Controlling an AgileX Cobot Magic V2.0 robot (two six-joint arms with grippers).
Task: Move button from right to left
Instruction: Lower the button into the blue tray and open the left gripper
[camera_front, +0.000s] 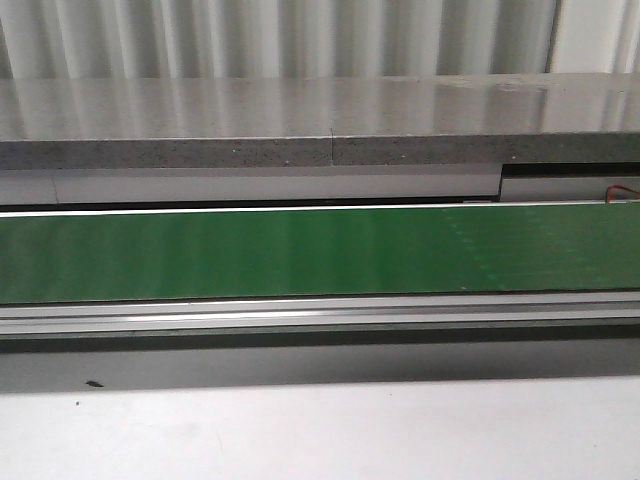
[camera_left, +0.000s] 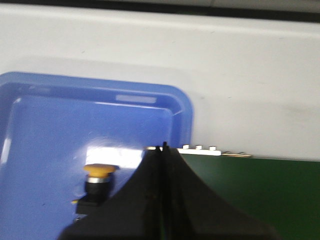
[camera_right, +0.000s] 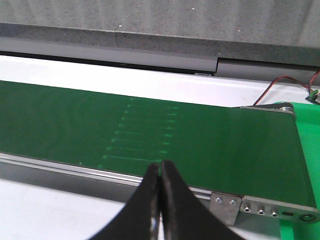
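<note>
In the left wrist view, the left end effector (camera_left: 164, 150) hangs pressed together above the blue tray (camera_left: 182, 107), where the button (camera_left: 99, 181) stands cap-up, apparently already delivered. The right end effector (camera_right: 160, 172), pressed together and empty, overlooks the green conveyor belt (camera_right: 210, 145), beyond the white worktop (camera_front: 320, 430).

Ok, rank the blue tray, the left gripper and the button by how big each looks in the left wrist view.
1. blue tray, though cut off by the frame.
2. left gripper, its closeness to the camera inflates it, so its rank against the tray is unsure.
3. button, clearly smallest, sitting in the tray.
</note>
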